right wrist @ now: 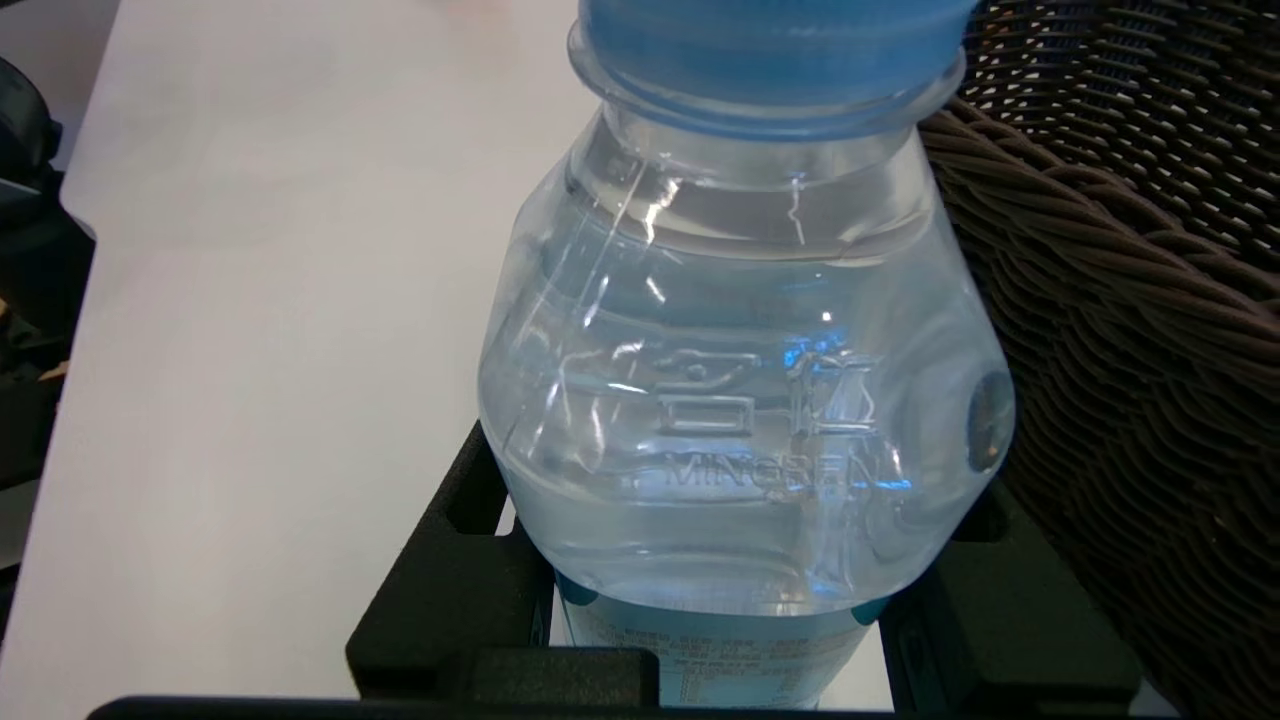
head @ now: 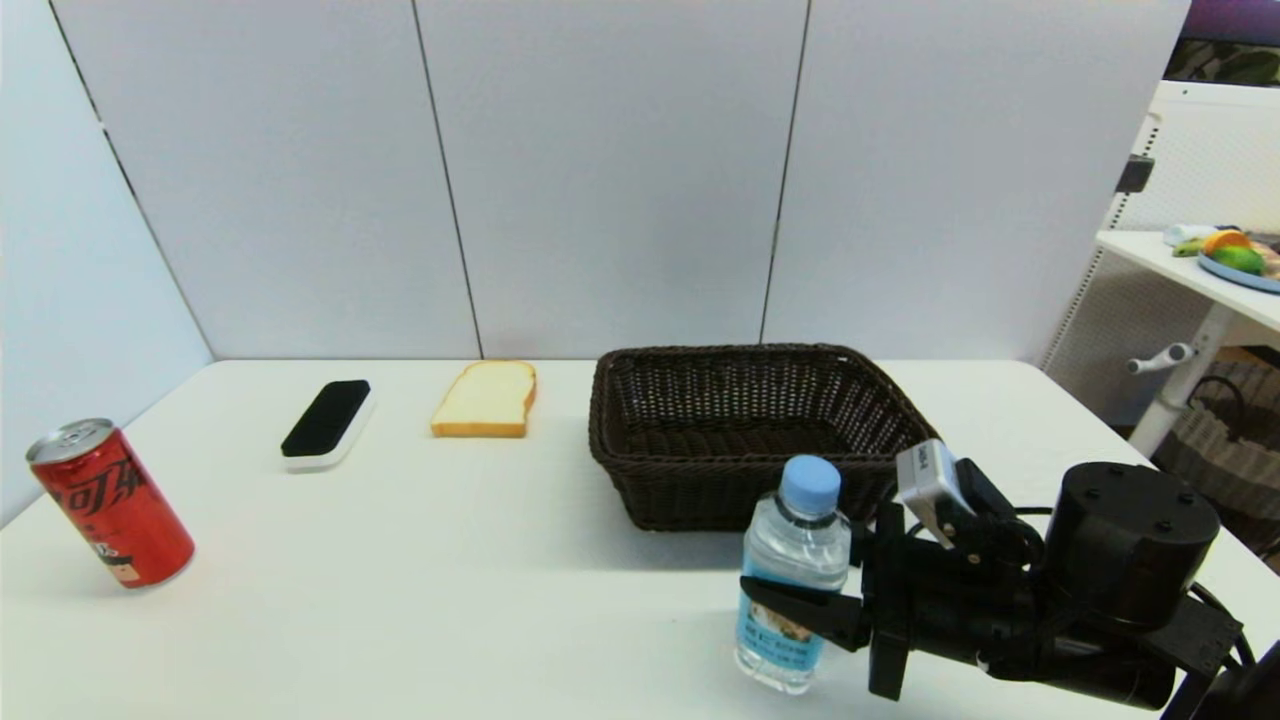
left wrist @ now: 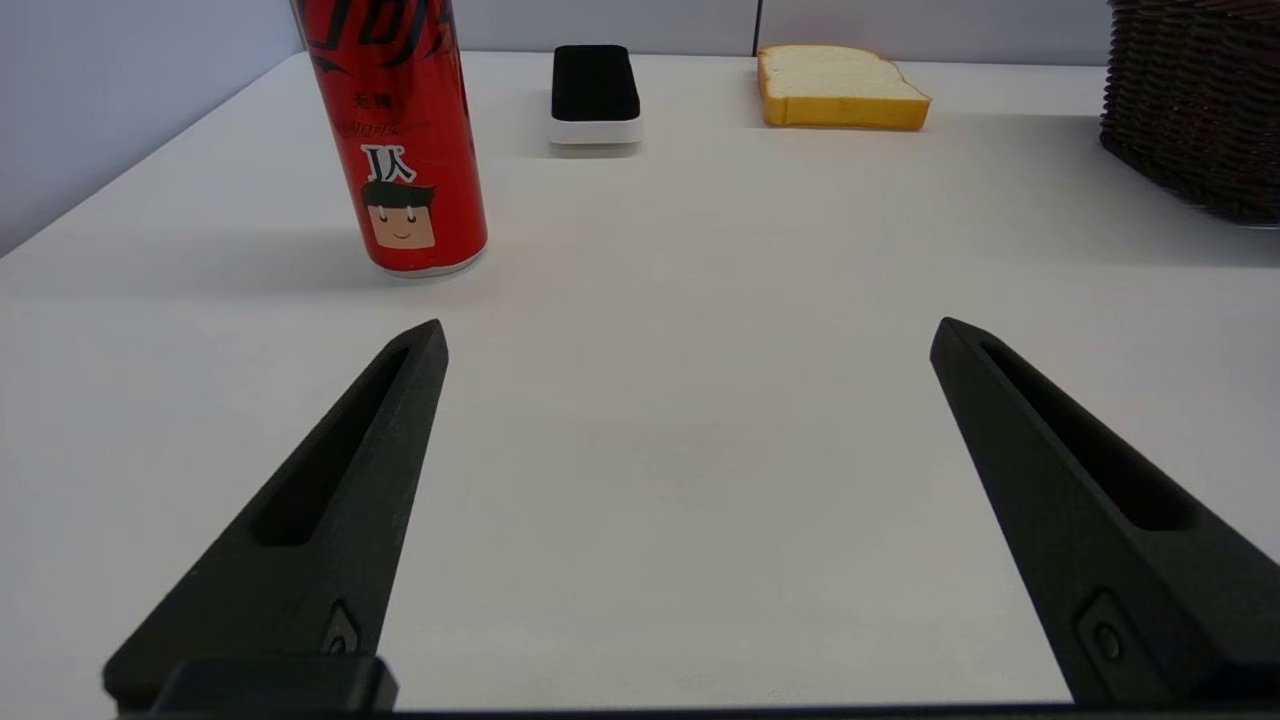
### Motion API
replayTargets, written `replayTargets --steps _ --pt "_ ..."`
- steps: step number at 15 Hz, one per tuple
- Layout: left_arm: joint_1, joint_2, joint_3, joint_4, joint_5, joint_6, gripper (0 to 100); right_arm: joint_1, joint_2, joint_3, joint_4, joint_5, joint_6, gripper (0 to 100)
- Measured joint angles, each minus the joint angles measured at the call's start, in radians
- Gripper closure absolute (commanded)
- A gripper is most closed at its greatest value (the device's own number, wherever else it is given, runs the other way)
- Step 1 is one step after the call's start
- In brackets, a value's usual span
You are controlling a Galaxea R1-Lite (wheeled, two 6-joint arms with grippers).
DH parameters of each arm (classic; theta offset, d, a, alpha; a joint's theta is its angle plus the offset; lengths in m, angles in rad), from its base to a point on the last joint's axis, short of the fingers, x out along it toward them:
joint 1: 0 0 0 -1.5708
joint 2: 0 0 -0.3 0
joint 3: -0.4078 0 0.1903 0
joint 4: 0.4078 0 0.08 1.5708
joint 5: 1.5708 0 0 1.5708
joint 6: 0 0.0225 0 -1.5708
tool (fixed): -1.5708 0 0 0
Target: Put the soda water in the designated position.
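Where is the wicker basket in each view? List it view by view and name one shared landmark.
Head view: the wicker basket sits at centre right, behind the soda water held in the right gripper.
Left wrist view: only its corner shows at the upper right edge.
Right wrist view: its woven wall fills the right side.
Shared landmark: the white table.

On the worktop [head: 420, 590], the soda can [head: 110, 502] stands at the near left. Behind it, toward the back, the eraser [head: 327, 423] lies left of the bread slice [head: 486, 399]. The wicker basket [head: 745, 432] sits right of the bread. The soda water [head: 795, 588] stands just before the basket, between the right pincer's [head: 815, 610] fingers.
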Motion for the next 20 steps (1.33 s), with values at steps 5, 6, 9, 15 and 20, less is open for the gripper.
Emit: replayTargets --steps 5,6,9,15,20 --pt "0.000 0.000 0.000 0.000 0.000 0.000 0 -0.002 -0.011 -0.001 -0.004 0.000 -0.003 100" --pt "0.000 0.000 0.000 0.000 0.000 0.000 0 -0.003 -0.017 0.000 0.000 0.001 -0.003 100" --pt "0.000 0.000 0.000 0.000 0.000 0.000 0 -0.002 -0.028 0.020 0.014 0.000 -0.030 0" --pt "0.000 0.000 0.000 0.000 0.000 0.000 0 -0.008 -0.086 -0.010 0.025 -0.001 -0.032 0" --pt "0.000 0.000 0.000 0.000 0.000 0.000 0 -0.075 -0.356 -0.304 0.299 0.002 0.017 0"
